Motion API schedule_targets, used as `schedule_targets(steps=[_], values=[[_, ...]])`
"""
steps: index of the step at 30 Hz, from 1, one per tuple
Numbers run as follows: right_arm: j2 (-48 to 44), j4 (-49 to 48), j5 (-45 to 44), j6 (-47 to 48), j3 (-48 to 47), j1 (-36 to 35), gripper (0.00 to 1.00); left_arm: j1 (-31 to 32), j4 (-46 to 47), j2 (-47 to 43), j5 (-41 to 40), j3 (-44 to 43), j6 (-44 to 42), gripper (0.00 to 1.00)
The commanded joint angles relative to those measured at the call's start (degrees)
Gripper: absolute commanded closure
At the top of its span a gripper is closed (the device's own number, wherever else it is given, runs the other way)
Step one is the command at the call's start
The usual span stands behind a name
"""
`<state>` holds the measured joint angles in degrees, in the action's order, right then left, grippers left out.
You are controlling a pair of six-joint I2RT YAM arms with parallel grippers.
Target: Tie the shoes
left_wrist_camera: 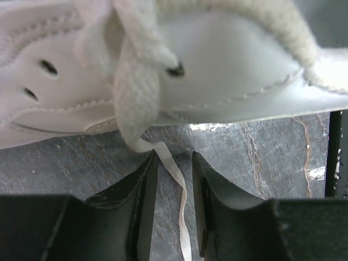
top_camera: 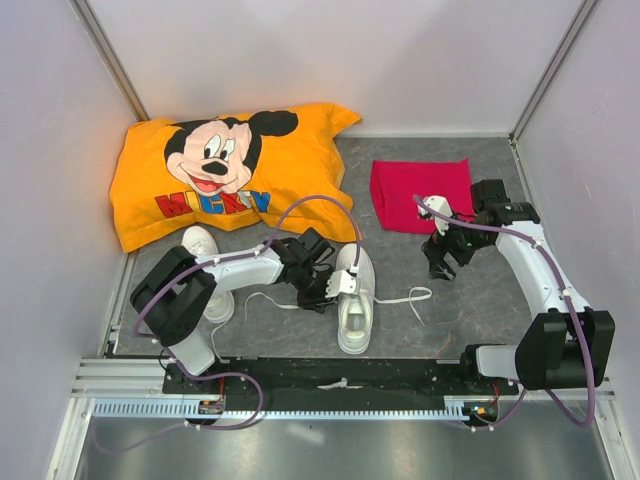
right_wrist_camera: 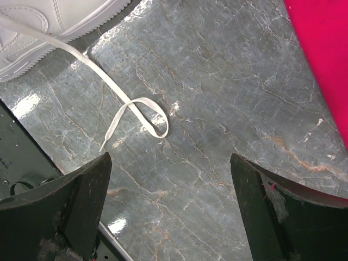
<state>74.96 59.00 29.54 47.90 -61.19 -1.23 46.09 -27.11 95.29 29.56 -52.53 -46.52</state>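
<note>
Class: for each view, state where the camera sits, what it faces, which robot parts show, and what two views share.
Top external: above and behind, looking down at the shoe; left arm, right arm.
Left wrist: faces the shoe's side; fingers flank a lace.
Right wrist: faces the table; open fingers.
Shared: red cloth, top and right wrist.

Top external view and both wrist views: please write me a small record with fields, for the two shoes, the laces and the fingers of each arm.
middle shoe: on the grey table, laces untied
left shoe: partly hidden behind the left arm
left fingers: slightly apart beside the middle shoe, one lace running between them, not clamped
right fingers: wide open above bare table, holding nothing
loose lace end: looped on the table ahead of the right fingers
at the back: orange pillow, red cloth
</note>
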Motion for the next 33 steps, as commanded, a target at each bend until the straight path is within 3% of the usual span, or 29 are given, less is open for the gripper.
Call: schedule_targets(steps=[1, 8, 11, 15, 17, 25, 33], values=[[-0.87, 0.32, 0.61, 1.23, 0.72, 0.36, 0.02, 0.76, 2.68, 0.69, -2.22, -1.08, 2.75, 0.6], [-0.95, 0.32, 0.69, 1.23, 1.16, 0.44, 0.02, 1.02, 4.52, -0.1, -2.67, -0.55, 4.95, 0.49], [-1.04, 0.41, 0.61, 1.32, 1.16, 0.44, 0.02, 1.64, 4.53, -0.1, -2.49, -0.2, 4.95, 0.61], [-1.48, 0.41, 0.08, 1.67, 1.25, 0.79, 0.02, 1.99, 4.26, -0.98, -2.93, 0.5, 5.21, 0.93], [-1.83, 0.5, -0.1, 1.67, 1.51, 0.97, 0.02, 1.9, 3.56, -2.99, -3.37, 1.46, 5.48, 0.99], [-3.85, 0.5, -2.2, 4.74, 4.67, 0.97, 0.02, 1.02, 1.71, -18.89, 1.89, 3.31, 13.29, 0.98], [-2.36, 1.99, -1.33, 6.33, 5.91, 0.71, 0.09, 1.02, 12.6, -27.52, 6.56, 5.16, 24.8, 0.99]])
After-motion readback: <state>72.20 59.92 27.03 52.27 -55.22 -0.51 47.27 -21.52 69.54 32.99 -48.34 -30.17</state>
